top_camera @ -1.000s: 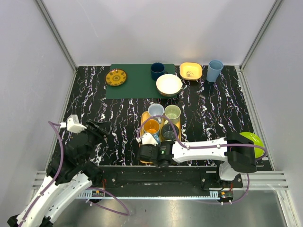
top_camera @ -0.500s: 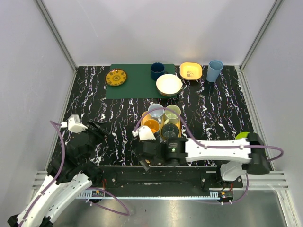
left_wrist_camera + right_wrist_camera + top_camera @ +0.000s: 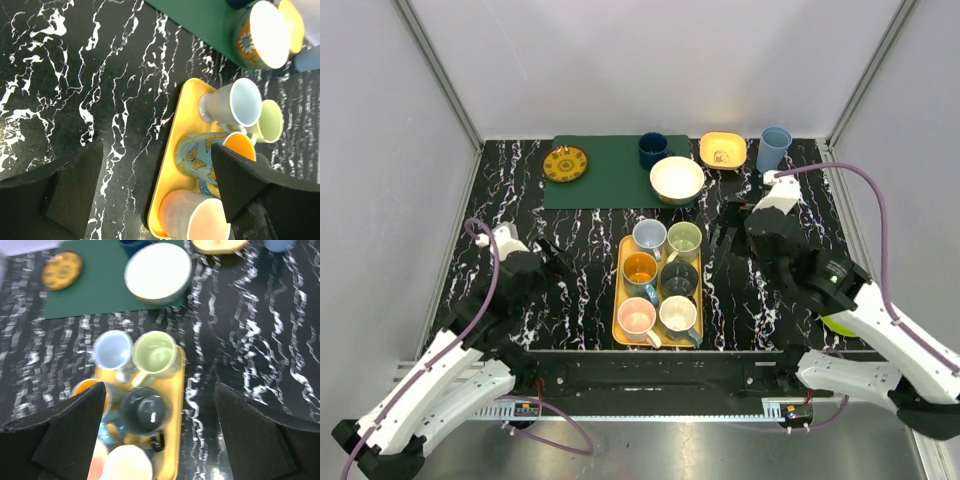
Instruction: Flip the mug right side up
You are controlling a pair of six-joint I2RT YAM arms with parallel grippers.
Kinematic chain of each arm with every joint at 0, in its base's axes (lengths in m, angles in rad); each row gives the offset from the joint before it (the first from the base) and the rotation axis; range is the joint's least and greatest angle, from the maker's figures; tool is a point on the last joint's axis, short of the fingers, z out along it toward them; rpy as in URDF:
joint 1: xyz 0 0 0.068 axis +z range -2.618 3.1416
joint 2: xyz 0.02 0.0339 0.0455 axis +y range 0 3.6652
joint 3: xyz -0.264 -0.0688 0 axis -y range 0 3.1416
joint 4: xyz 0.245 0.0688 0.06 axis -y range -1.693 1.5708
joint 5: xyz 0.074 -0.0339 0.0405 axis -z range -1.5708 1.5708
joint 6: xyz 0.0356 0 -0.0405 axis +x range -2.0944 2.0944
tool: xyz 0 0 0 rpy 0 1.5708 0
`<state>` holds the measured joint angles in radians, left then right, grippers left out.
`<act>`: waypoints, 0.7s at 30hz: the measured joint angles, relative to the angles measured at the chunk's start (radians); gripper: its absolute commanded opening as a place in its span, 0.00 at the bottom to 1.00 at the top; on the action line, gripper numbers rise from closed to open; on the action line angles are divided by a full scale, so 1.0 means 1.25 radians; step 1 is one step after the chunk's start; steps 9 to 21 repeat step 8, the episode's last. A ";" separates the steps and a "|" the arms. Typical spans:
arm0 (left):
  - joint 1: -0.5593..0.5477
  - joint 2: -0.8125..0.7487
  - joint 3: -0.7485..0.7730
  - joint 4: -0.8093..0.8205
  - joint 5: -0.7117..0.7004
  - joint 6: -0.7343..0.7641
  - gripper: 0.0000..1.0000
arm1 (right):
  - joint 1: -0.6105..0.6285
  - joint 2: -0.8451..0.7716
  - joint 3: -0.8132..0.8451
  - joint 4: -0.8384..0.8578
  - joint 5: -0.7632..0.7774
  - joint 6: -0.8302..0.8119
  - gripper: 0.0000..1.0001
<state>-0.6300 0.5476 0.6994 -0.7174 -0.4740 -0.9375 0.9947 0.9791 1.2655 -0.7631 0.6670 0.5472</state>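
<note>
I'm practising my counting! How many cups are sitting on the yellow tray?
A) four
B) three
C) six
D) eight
C: the yellow tray holds three rows of two, namely a light blue cup and a green cup, an orange-lined cup and a dark grey cup, and a pink cup and a cream cup.
</note>
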 measured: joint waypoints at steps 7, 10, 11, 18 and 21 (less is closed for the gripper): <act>0.000 0.108 0.010 0.000 0.027 0.005 0.91 | -0.182 0.027 -0.190 0.052 -0.103 0.003 0.95; 0.000 0.108 0.010 0.001 0.031 0.008 0.93 | -0.182 0.027 -0.206 0.052 -0.110 0.004 0.95; 0.000 0.108 0.010 0.001 0.031 0.008 0.93 | -0.182 0.027 -0.206 0.052 -0.110 0.004 0.95; 0.000 0.108 0.010 0.001 0.031 0.008 0.93 | -0.182 0.027 -0.206 0.052 -0.110 0.004 0.95; 0.000 0.108 0.010 0.001 0.031 0.008 0.93 | -0.182 0.027 -0.206 0.052 -0.110 0.004 0.95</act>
